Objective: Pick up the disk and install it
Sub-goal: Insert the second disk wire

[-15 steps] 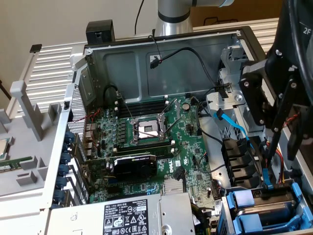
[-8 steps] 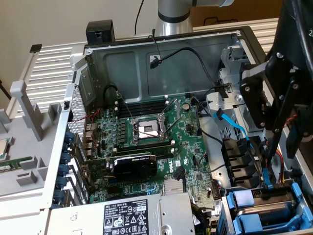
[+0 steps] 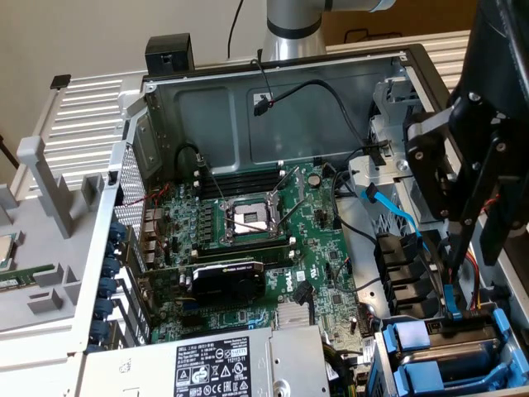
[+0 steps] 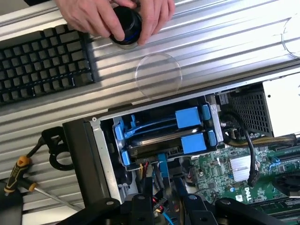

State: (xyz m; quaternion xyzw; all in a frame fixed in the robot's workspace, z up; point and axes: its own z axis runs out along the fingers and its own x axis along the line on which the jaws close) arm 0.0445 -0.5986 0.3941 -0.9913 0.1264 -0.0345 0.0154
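Note:
The disk [image 3: 464,354] sits in the drive cage at the case's corner, at the exterior view's lower right. I see it as a dark grey slab between bright blue rails, with its label hidden. In the wrist view the same disk [image 4: 159,142] lies edge-on between blue tabs. My black gripper [image 3: 463,281] hangs just above the cage, its fingers apart and nothing between them. Cables show in the gap of the gripper [image 4: 164,206] in the wrist view.
The open case holds the motherboard [image 3: 248,219], a black graphics card [image 3: 227,281] and the grey power supply [image 3: 215,364]. Blue cables [image 3: 397,217] run beside the cage. Outside the case, a person's hands [image 4: 93,16] hold a round black controller near a keyboard [image 4: 42,61]; a screwdriver [image 4: 18,176] lies nearby.

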